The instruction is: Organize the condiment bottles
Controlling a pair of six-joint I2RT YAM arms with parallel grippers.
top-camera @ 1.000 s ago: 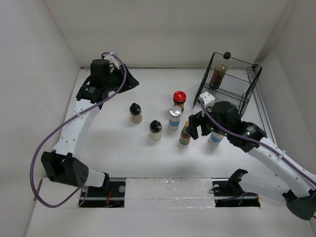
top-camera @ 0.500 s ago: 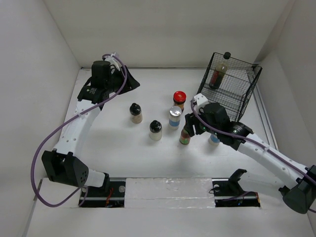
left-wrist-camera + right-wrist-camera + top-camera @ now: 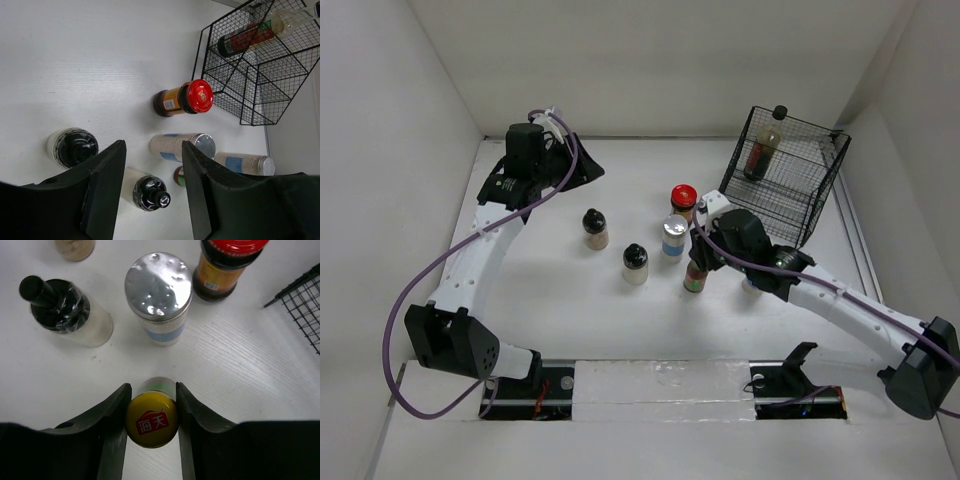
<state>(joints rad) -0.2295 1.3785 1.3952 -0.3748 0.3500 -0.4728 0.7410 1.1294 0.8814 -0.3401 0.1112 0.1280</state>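
My right gripper (image 3: 704,250) (image 3: 152,388) is shut on the yellow-capped red-green bottle (image 3: 696,278) (image 3: 151,421); its jaws touch the cap on both sides, and the bottle stands on the table. Just beyond it are a silver-lidded blue-labelled jar (image 3: 674,236) (image 3: 158,295) and the red-lidded jar (image 3: 683,200) (image 3: 225,267). The second silver-lidded jar (image 3: 752,284) (image 3: 245,163) is mostly hidden behind my right arm. Two black-capped shakers (image 3: 594,228) (image 3: 635,263) stand to the left. The tall dark bottle (image 3: 763,146) leans in the wire basket (image 3: 790,190). My left gripper (image 3: 575,170) (image 3: 152,145) is open, empty and held high at the back left.
The wire basket stands at the back right, close behind my right arm, and its corner shows in the right wrist view (image 3: 302,305). White walls close in the table on the left, back and right.
My right gripper has moved left and forward, from beside the silver-lidded jar onto the yellow-capped bottle, and its jaws now grip the cap. The left arm has barely moved.
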